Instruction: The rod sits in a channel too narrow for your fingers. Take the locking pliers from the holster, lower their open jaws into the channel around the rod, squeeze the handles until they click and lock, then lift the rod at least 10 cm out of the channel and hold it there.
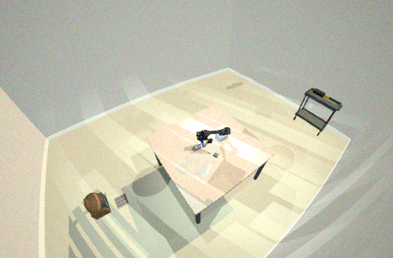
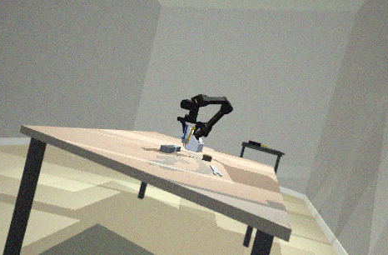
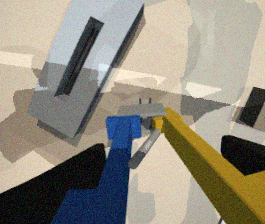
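Note:
My gripper (image 1: 205,141) (image 2: 190,126) (image 3: 163,147) is shut on the locking pliers (image 2: 185,132) (image 3: 120,160), its black fingers outside the blue and yellow handles. The handles are spread apart. The grey jaws point down, with two thin tips at the far end in the wrist view, above the table. The grey channel block (image 1: 196,147) (image 2: 170,148) (image 3: 108,45) lies to the upper left of the jaws in the wrist view, apart from them. Its long dark slot (image 3: 80,57) runs diagonally; the rod cannot be made out clearly inside.
A small dark block with an opening (image 1: 216,155) (image 2: 206,157) (image 3: 253,107) stands right of the pliers in the wrist view. A pale box (image 1: 221,137) (image 2: 195,146) stands behind the gripper. A pale patch of light lies nearer the table's front.

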### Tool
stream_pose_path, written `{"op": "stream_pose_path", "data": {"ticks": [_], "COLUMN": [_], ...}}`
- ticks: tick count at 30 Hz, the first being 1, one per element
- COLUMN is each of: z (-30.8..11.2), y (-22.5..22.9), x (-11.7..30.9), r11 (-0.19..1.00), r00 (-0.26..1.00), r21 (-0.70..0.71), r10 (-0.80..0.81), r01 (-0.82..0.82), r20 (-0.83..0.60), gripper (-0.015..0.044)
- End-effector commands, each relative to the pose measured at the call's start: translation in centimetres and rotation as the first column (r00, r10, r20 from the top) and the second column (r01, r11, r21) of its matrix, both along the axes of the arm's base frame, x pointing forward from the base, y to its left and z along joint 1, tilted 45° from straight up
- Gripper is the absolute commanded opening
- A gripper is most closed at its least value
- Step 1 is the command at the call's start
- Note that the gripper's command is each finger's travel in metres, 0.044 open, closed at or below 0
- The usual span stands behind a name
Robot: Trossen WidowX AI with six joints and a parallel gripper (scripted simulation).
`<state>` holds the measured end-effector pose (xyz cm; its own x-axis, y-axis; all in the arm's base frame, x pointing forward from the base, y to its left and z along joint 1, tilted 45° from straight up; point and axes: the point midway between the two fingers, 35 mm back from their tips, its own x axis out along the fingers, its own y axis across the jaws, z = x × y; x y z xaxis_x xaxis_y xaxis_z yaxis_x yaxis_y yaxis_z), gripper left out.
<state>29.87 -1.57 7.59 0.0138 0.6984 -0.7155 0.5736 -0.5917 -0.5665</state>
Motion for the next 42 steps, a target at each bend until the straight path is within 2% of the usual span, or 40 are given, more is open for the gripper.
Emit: {"op": "stream_pose_path", "data": {"ticks": [1, 42], "z": [-0.3, -5.3], "y": [-0.7, -5.5], "x": [0.3, 0.6], "r11": [0.999, 0.934], "r00": [0.999, 0.878], "r21": [-0.005, -0.036], "r10": [-0.037, -0.346], "r01": [0.037, 0.355], "r20": [-0.023, -0.331], "gripper": [0.0318, 0.0318]}}
